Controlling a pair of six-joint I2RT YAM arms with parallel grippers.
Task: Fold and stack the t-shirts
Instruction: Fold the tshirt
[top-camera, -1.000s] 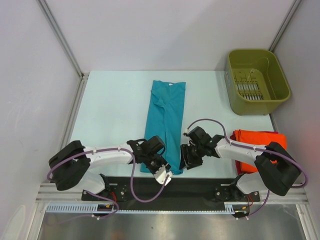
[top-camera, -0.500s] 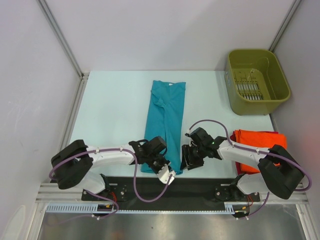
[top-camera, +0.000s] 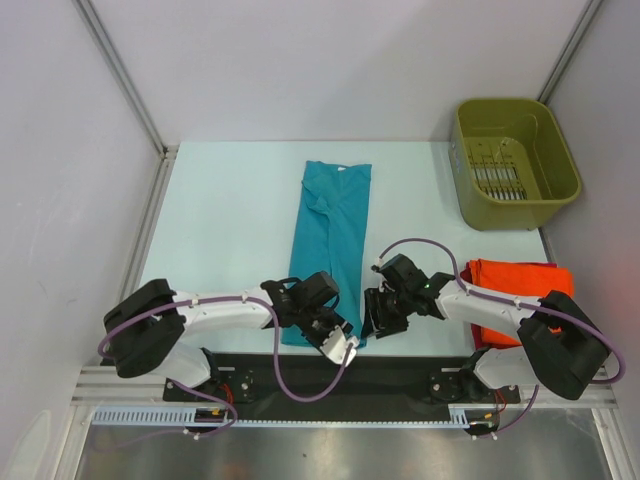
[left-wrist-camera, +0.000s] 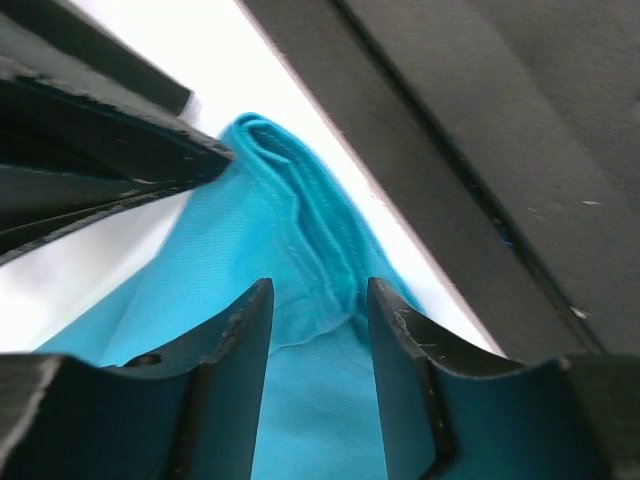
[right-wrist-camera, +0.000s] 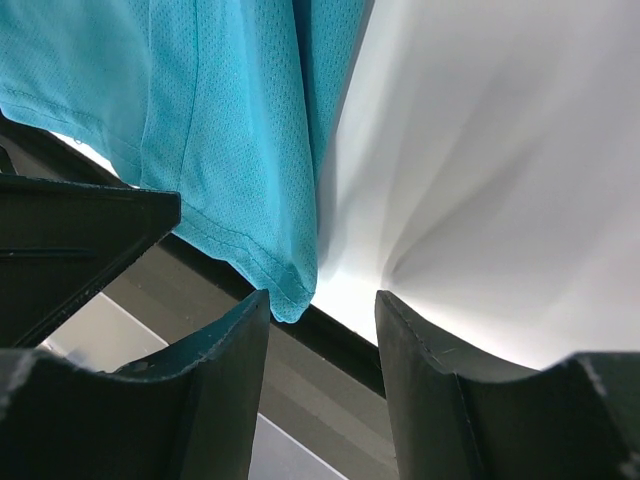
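**As both arms reach inward, open grippers bracket the teal t-shirt's near hem**

Where the two arms meet near the middle of the table's (top-camera: 230, 220) near edge, each lies stretched low from its base towards the other. The left arm runs rightwards, and the left gripper (top-camera: 340, 345) ends over the near right corner of the teal t-shirt (top-camera: 330, 225). The right arm runs leftwards across the orange-red t-shirt (top-camera: 520, 275), and the right gripper (top-camera: 372, 318) sits just beside the teal t-shirt's right edge.

In the left wrist view, the left gripper (left-wrist-camera: 318, 300) has its fingers spread. The doubled, stitched hem of the teal t-shirt (left-wrist-camera: 300, 230) shows in the gap, next to the black strip (left-wrist-camera: 480, 150) along the table's edge. Whether the fingers touch the cloth cannot be told.

In the right wrist view, the right gripper (right-wrist-camera: 320, 305) is likewise parted. The corner of the teal t-shirt (right-wrist-camera: 220, 120) hangs into the gap on the side of the left-hand finger, with bare white table on the other side.

By count there are two arms and two grippers. Three t-shirts are in sight: the teal one, folded into a long narrow band running away from the arms, the orange-red one, folded at the near right, and a dark red one under it. One olive-green bin (top-camera: 505, 213) stands at the far right corner.
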